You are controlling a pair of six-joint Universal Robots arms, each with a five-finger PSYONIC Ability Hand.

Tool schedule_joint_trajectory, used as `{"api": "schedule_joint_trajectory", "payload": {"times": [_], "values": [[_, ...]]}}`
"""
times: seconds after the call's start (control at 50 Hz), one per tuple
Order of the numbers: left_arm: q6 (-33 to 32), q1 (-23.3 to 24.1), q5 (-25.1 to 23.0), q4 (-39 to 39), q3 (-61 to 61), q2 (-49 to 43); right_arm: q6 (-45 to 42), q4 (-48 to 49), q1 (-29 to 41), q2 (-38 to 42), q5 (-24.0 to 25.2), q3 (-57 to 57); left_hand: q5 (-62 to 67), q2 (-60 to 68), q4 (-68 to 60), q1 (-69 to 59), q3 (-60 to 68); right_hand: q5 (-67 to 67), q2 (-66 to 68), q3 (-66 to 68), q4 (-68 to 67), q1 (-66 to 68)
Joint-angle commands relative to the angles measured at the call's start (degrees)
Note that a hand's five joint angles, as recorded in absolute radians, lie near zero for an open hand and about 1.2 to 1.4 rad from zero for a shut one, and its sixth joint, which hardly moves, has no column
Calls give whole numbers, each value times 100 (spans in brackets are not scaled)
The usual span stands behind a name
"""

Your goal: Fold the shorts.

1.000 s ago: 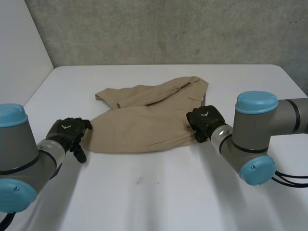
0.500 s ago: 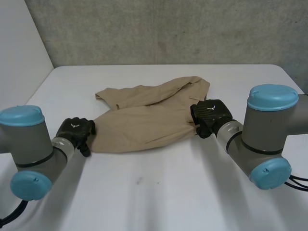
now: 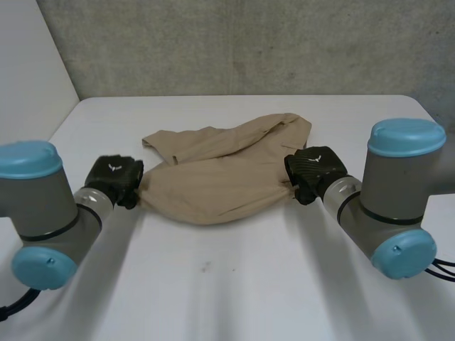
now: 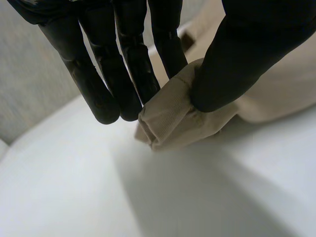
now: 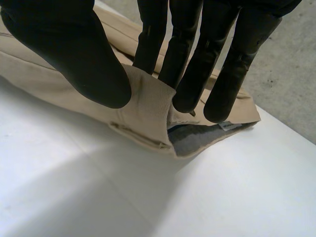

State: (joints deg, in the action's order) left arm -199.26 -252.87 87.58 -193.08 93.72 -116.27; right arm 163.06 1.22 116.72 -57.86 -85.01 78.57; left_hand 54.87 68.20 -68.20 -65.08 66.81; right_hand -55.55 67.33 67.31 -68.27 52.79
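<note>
Tan shorts (image 3: 213, 177) lie across the middle of the white table (image 3: 227, 284), with one part folded over toward the far side. My left hand (image 3: 114, 179) is at the near left corner of the shorts. In the left wrist view its fingers (image 4: 123, 69) and thumb pinch that tan corner (image 4: 168, 116), lifted a little off the table. My right hand (image 3: 313, 170) is at the right corner of the shorts. In the right wrist view its thumb (image 5: 74, 54) and fingers pinch the cloth edge (image 5: 145, 106), where a grey inner lining (image 5: 197, 136) shows.
A grey concrete wall (image 3: 242, 46) runs behind the table's far edge. A white panel (image 3: 28, 78) stands at the left. Bare table surface spreads between the shorts and the near edge.
My left hand has moved in to the left corner of the shorts and closed on it. The near edge of the shorts now sags between both hands, slightly raised.
</note>
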Motion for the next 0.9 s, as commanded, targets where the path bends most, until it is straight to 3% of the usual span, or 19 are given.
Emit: {"api": "schedule_joint_trajectory", "payload": {"times": [0.02, 0.14, 0.24, 0.36, 0.46, 0.58, 0.78, 0.8, 0.84, 0.9], "values": [[10, 142, 4, 252, 462, 1278, -459, -974, -9, -602, 20, 27, 1513, 1180, -1180, -1492, 1319, -1445, 1267, 1269, -1173, 2721], [89, 212, -136, 648, 445, 2396, -530, -1308, -123, -1479, 29, -69, 1513, 1180, -1180, -1492, 1319, -1445, 1267, 1269, -1173, 2721], [571, 300, -557, 807, 401, 3398, -503, -1291, -246, -2263, 81, -123, 1513, 1180, -1180, -1492, 1319, -1445, 1267, 1269, -1173, 2721], [1047, 282, -769, 1140, 550, 3751, -582, -1502, -457, -2607, 64, 35, 1513, 1180, -1180, -1492, 1319, -1445, 1267, 1269, -1173, 2721], [1074, 291, -778, 1299, 691, 3690, -767, -1757, -501, -2616, 46, 378, 1513, 1180, -1180, -1492, 1319, -1445, 1267, 1269, -1173, 2721], [1012, 300, -769, 1247, 788, 2795, -1127, -1696, -501, -2519, 81, 694, 1513, 1180, -1180, -1492, 1319, -1445, 1267, 1269, -1173, 2721], [784, 256, -708, 1299, 392, 1361, -1145, -1502, -431, -1404, 20, 695, 1513, 1180, -1180, -1492, 1319, -1445, 1267, 1269, -1173, 2721], [784, 265, -708, 1282, 392, 1309, -1119, -1511, -431, -1386, 11, 704, 1513, 1180, -1180, -1492, 1319, -1284, 1106, 1108, -1013, 2560], [784, 265, -716, 1282, 384, 1291, -953, -1511, -448, -1394, 20, 756, 1513, 1180, -1180, -1492, 1319, 591, -769, -767, 863, 685], [792, 282, -725, 1282, 392, 1291, -706, -1511, -466, -1421, 29, 774, 1513, 1180, -1180, -1492, 1319, 2110, -2288, -2286, 2382, -834]]}}
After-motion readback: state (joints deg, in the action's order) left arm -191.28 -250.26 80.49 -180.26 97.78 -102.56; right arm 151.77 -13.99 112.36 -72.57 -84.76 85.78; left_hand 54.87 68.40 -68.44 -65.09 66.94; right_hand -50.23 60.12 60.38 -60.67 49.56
